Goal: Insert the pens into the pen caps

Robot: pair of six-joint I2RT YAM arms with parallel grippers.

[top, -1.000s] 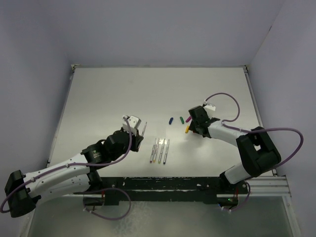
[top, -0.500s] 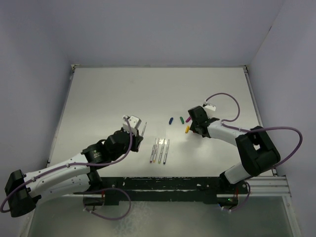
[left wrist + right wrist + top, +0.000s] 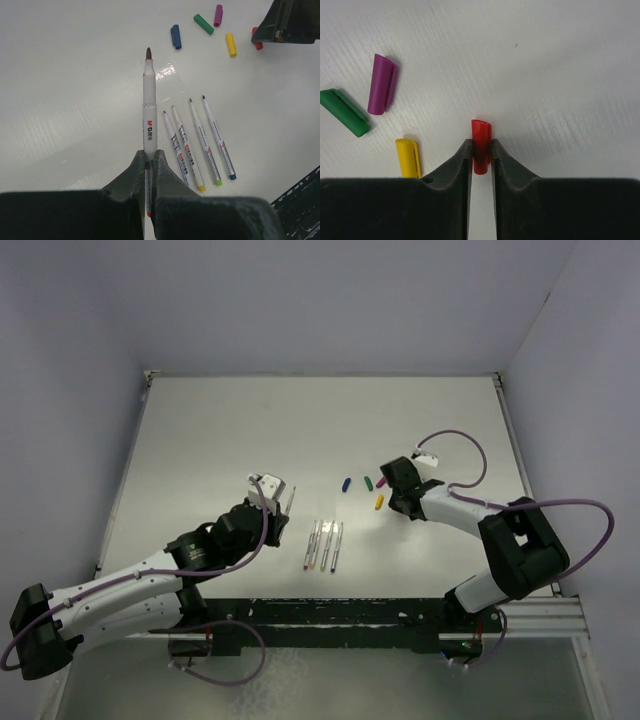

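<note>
While left jaws tight on one pen [image 3: 149, 107], right jaws on red cap [image 3: 481, 135]; four pens [image 3: 186, 147], four caps [image 3: 175, 36] loose.

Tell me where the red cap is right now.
Right wrist view, centre: the red cap sits between the fingers of the right gripper, just right of the yellow cap.

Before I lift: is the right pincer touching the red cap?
Touching. The right wrist view shows the right pincer with both fingers pressed against the red cap, no gap visible.
</note>
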